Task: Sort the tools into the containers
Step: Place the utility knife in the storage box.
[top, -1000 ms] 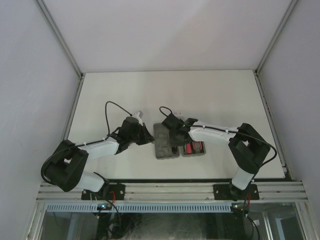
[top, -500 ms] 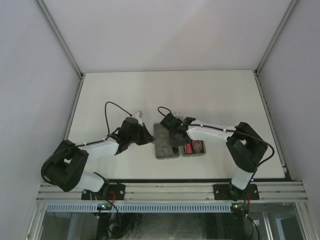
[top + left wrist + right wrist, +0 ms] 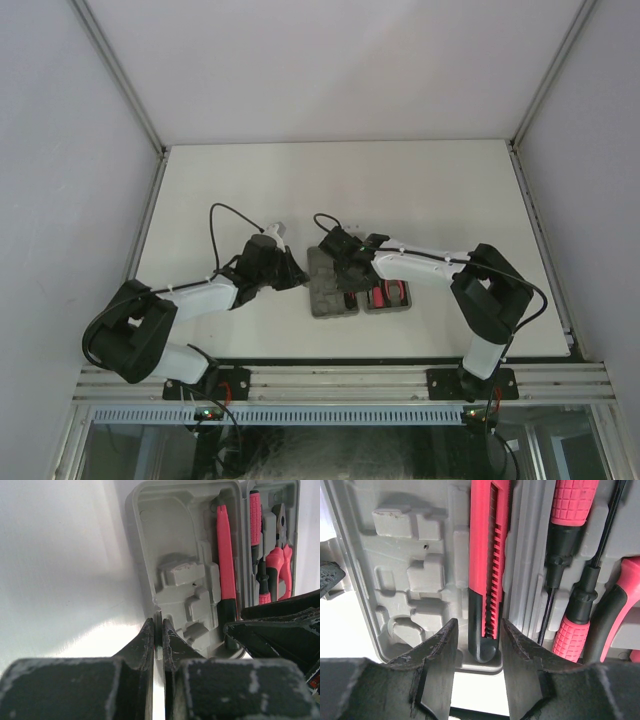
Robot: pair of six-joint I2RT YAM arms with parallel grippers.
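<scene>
Two grey trays lie side by side, the left tray (image 3: 325, 290) and the right tray (image 3: 400, 300). My left gripper (image 3: 298, 275) is shut on the left tray's near-left rim (image 3: 158, 635). A red-and-black knife-like tool (image 3: 485, 555) lies in a recess of the left tray (image 3: 400, 555). My right gripper (image 3: 479, 635) is open, its fingers on either side of that tool's black end without touching it. The right tray (image 3: 630, 535) holds red-handled screwdrivers (image 3: 572, 630) and pliers (image 3: 620, 605). No small dark ring shows.
The trays sit near the white table's front edge (image 3: 330, 355). My two grippers are close together over the left tray; the right one shows as a dark mass in the left wrist view (image 3: 280, 630). White enclosure walls (image 3: 60, 150) stand around the table.
My right gripper has opened slightly wider over the left tray. My left gripper has stayed on the tray's rim.
</scene>
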